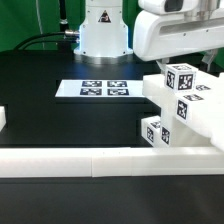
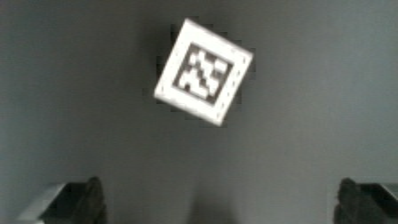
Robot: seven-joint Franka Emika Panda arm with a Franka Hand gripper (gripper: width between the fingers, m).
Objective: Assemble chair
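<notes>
One tagged chair part (image 2: 205, 72), perhaps loose.

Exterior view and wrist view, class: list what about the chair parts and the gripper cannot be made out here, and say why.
- Chair parts, exterior view: the right edge cuts them off, so their full shape is unknown.
- Gripper, exterior view: not visible beneath the arm's white body.
- Gripper, wrist view: only dark fingertips at the edge; open or shut is unclear.
- Tag, wrist view: blurred, pattern unreadable.

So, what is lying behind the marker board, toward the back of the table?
Behind the marker board stands the robot's white base on the black table, with dark cables beside it. No chair part lies there. The gripper itself is not visible in the exterior view.
</notes>
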